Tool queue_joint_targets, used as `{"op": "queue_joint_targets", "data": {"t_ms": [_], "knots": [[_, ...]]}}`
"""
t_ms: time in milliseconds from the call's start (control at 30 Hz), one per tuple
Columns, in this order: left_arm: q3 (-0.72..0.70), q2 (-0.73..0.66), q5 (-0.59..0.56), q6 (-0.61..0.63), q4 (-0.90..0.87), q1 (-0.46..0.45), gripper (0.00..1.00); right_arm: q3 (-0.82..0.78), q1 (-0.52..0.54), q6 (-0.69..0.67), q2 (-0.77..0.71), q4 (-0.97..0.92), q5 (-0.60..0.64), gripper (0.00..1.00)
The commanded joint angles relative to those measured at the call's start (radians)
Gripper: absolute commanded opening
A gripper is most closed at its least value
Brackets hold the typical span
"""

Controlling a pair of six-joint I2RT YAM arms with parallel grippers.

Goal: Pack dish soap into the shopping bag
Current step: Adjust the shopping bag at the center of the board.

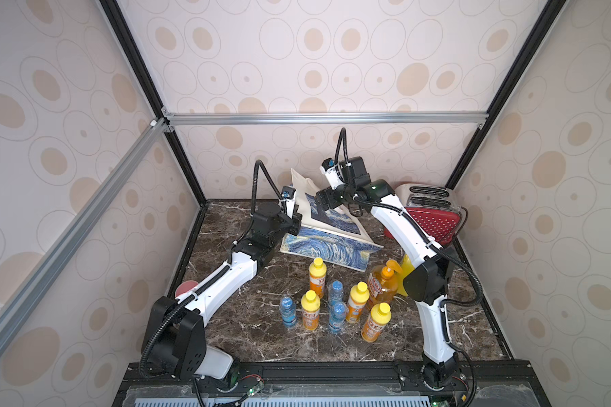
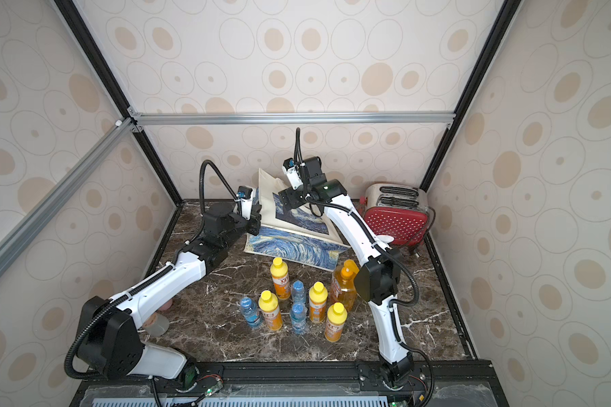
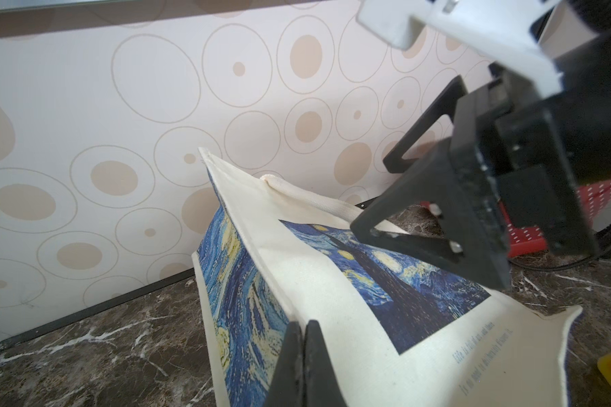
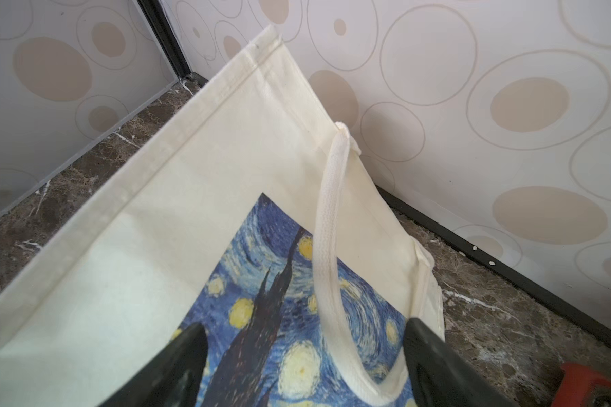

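**Near edge, about 6 o'clock on the tabletop (image 1: 244, 338):** the dish soap (image 1: 358, 301). Four small yellow-capped bottles stand upright among water bottles (image 1: 336, 292). The amber pump bottle (image 1: 381, 285) and the big yellow bottle (image 1: 406, 265) (mostly hidden by the right arm (image 1: 424, 282)) stand toward 4 o'clock. None is packed.

**Far side, 12 o'clock:** the shopping bag (image 1: 318, 246), tilted and apparently flat. The left hand (image 3: 304, 327), jaws together, pinches the bag's side seam. The right hand (image 4: 304, 324), jaws apart, straddles a rope handle (image 4: 327, 246) without gripping it.

**Remaining:** open the bag and load all six bottles.
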Motion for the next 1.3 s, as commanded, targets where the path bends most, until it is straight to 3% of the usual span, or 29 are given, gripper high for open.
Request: {"op": "queue_joint_targets", "data": {"t_ms": [0,433,600,767,800,1233,1267], "knots": [[0.015,-0.018,-0.009,0.035,0.083,-0.004,0.0,0.049,-0.019,-0.009,0.034,-0.051,0.002,0.86],[0.015,-0.004,-0.006,0.032,0.093,-0.004,0.0,0.009,-0.031,0.008,0.086,-0.071,-0.052,0.63],[0.012,-0.004,-0.012,0.035,0.091,-0.004,0.0,0.027,-0.033,0.004,0.097,-0.08,-0.048,0.37],[0.004,-0.001,-0.023,0.039,0.098,-0.004,0.0,0.028,-0.036,-0.004,0.072,-0.07,-0.026,0.02],[-0.001,-0.001,-0.025,0.041,0.101,-0.004,0.0,0.029,-0.037,-0.005,0.063,-0.065,-0.022,0.0],[-0.026,0.086,-0.129,0.075,0.166,-0.004,0.0,0.124,-0.037,-0.07,-0.078,0.023,0.022,0.0],[-0.023,0.104,-0.135,0.076,0.172,-0.003,0.04,0.125,-0.037,-0.073,-0.092,0.038,0.015,0.0]]}}
